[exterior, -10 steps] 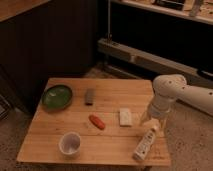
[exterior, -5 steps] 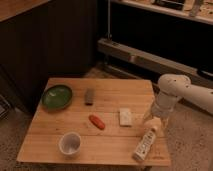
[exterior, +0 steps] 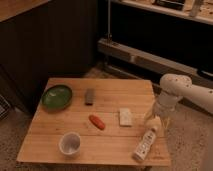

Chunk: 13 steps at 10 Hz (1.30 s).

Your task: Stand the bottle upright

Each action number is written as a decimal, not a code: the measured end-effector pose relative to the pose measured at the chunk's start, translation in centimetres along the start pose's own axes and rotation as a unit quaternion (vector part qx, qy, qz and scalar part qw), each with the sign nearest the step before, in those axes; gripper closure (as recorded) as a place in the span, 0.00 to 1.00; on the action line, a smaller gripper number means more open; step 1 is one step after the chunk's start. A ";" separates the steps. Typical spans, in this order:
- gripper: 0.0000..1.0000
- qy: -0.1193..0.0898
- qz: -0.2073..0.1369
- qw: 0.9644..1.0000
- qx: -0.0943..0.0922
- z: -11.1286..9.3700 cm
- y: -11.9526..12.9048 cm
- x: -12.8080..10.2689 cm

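The bottle [exterior: 144, 144] is slim and white with a dark-printed label. It lies on its side near the front right corner of the wooden table [exterior: 105, 137], with its narrower cap end pointing away toward the gripper. My gripper [exterior: 154, 120] hangs from the white arm [exterior: 172, 92] at the table's right edge. It is low over the table, just behind the bottle's cap end.
A green bowl [exterior: 56, 96] sits at the left back. A dark block [exterior: 90, 96], an orange item [exterior: 97, 121] and a small flat white block [exterior: 125, 117] lie mid-table. A white cup [exterior: 70, 143] stands at the front left. Dark cabinets and a shelf stand behind.
The arm has shifted slightly to the right. The gripper stays near the bottle's cap end, and the bottle has not moved.
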 end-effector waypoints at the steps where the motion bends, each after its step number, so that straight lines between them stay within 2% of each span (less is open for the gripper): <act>1: 0.35 0.002 0.007 1.000 0.006 0.3 -0.6 -0.7; 9: 0.35 0.028 0.038 0.998 0.029 3.6 -1.5 -4.3; 13: 0.35 0.051 0.054 0.997 0.028 4.9 -2.3 -4.8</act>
